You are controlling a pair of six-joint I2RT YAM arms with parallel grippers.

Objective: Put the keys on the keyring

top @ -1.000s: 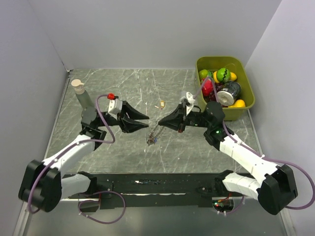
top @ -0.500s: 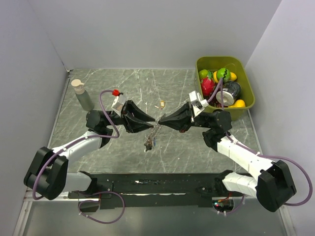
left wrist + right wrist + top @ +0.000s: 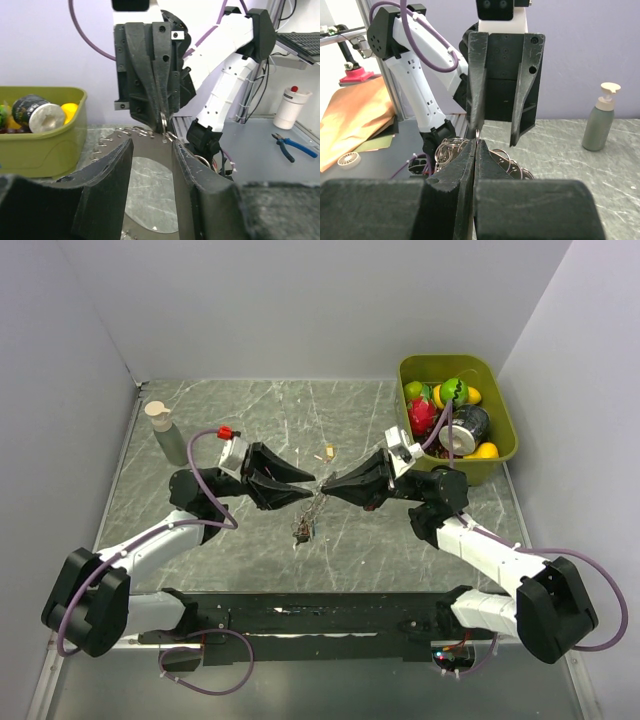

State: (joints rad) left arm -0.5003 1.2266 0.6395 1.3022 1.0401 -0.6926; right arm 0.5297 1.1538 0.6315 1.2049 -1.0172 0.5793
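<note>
In the top view my right gripper is shut on a small ring of the keyring, which hangs from its tip down to a dark cluster well above the table. My left gripper faces it tip to tip, open. In the left wrist view the keyring's wide band lies between my open fingers, under the right gripper's shut tips. In the right wrist view my gripper pinches a small silvery ring. A small tan piece, maybe a loose key, lies on the table beyond the grippers.
A green bin full of toy fruit and a can stands at the back right; it also shows in the left wrist view. A grey pump bottle stands at the back left and shows in the right wrist view.
Over the last second both wrists swung level and now face each other tip to tip. The hanging keyring shifted slightly left. In the last half second the left gripper drew back a little.
</note>
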